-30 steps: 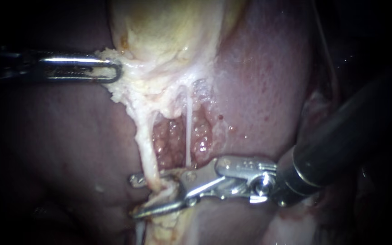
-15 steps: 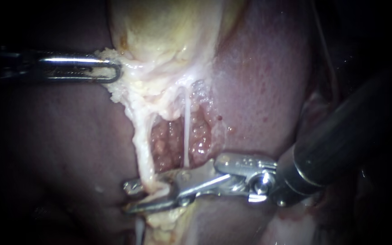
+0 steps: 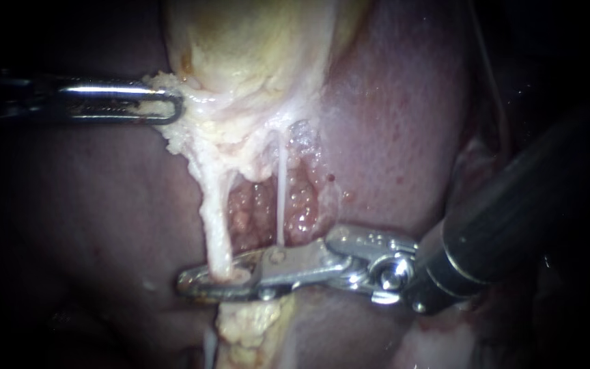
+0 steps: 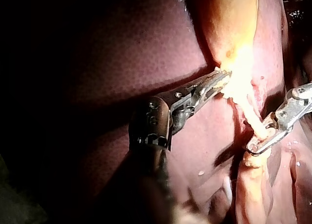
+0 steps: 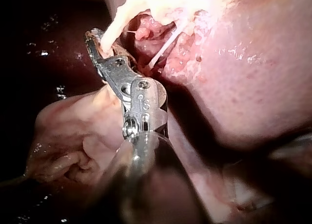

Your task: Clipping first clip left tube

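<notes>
The left tube (image 3: 216, 222) hangs as a thick pale cord from the fatty fringe under the gallbladder (image 3: 254, 48). It runs down into my right instrument (image 3: 196, 283). Those jaws are closed across it from both sides and pinch it near its lower end, close to their tips. Below the jaws sits a lump of fat (image 3: 247, 324).

The right tube (image 3: 280, 198) is a thin white strand just beside the left one. It drops toward the jaws nearer their hinge and passes behind them; I cannot tell whether it touches them. Between the two tubes shows a raw, pebbly patch of liver (image 3: 90, 205), which also spreads dark red to the right of the thin strand.

My left instrument (image 3: 172, 108) comes in level from the left. Its jaws are clamped on the pale lower edge of the gallbladder, well apart from my right instrument.
</notes>
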